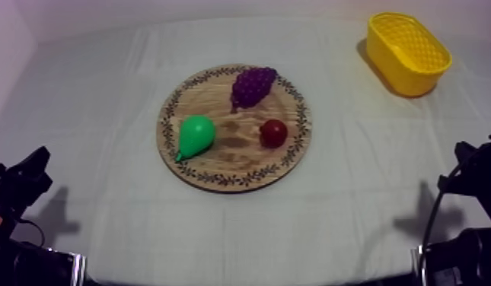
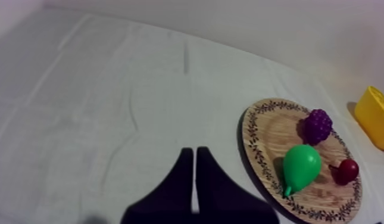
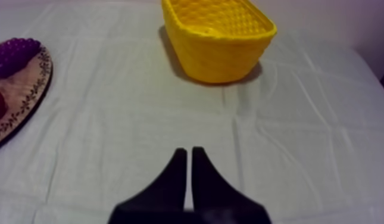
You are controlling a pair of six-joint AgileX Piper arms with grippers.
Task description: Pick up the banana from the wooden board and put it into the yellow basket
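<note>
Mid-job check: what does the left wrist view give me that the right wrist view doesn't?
Left wrist view adds: the green pear lying on the wooden board, and the left hand, fingers together as a narrow wedge over the grey-white cloth. Right wrist view adds: the right hand, shut on nothing, pointing toward the yellow basket, with the basket's open top and lattice wall in sight. Shared: the board's patterned rim, the grapes, the small red fruit, the basket and the cloth.

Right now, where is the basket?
In the top view the basket stands at the far right of the table, off the board, with the grapes its nearest fruit.
</note>
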